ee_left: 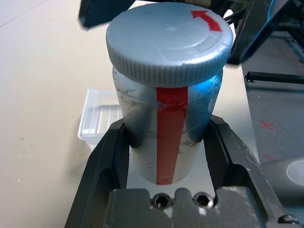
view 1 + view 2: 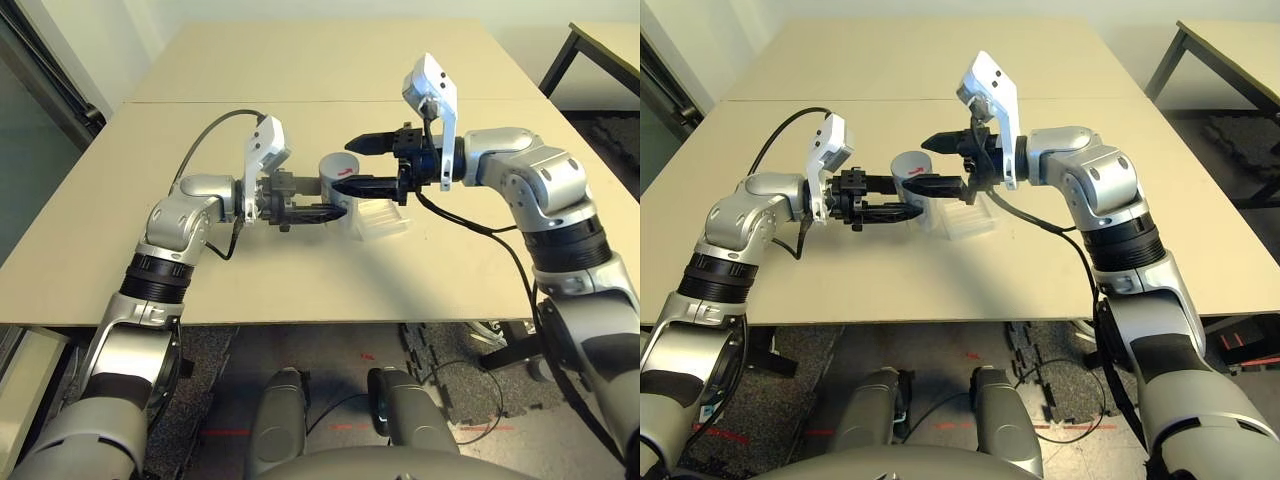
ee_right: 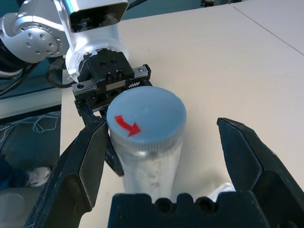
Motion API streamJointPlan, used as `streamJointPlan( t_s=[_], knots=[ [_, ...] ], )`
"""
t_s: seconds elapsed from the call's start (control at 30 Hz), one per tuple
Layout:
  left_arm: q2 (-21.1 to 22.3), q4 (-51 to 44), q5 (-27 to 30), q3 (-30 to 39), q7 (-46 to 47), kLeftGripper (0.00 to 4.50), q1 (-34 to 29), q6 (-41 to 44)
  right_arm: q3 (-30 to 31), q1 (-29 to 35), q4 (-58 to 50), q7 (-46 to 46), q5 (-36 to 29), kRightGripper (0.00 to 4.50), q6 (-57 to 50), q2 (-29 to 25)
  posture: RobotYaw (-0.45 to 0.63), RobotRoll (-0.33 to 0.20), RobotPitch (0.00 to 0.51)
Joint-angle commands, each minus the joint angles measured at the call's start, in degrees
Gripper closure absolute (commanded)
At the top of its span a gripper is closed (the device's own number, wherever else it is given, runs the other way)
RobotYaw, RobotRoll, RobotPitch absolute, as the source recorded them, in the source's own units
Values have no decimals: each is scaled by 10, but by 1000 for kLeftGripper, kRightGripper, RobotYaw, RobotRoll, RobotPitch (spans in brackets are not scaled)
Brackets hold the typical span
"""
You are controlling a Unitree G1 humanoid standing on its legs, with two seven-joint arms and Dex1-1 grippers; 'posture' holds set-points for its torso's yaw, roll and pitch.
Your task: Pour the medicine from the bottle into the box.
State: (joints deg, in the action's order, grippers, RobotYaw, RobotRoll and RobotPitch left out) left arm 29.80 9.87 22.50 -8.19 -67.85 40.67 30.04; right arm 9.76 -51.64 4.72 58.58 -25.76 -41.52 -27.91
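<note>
Left gripper (image 2: 312,212) pinches silver-grey cylindrical bottle with red stripe (image 1: 166,128), capped, above beige table (image 2: 300,90); right gripper (image 2: 352,166) points level, fingers spread around grey cap (image 3: 146,118); clear plastic box (image 2: 384,220) at bottle's 3 o'clock.

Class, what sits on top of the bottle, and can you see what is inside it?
A round grey cap with a red arrow covers the bottle. The cap and the silver wall hide whatever is inside.
</note>
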Motion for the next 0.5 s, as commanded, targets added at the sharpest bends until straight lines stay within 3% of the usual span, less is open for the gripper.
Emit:
streamJointPlan(
  t_s=[0.03, 0.3, 0.5],
  knots=[
    [6, -22, 5, -3, -12, 2021, -7, 3, -39, 6, 26, -16, 10, 0, 8, -26, -7, 0, 98],
    [6, -28, 4, 0, -7, 2021, -12, 8, -57, 9, 34, -13, 11, 0, 6, -44, -10, 0, 93],
    [7, -18, 1, 0, -8, 2021, -7, 5, -54, 31, -24, 4, -23, 0, -49, -60, -14, 0, 90]
  ],
)
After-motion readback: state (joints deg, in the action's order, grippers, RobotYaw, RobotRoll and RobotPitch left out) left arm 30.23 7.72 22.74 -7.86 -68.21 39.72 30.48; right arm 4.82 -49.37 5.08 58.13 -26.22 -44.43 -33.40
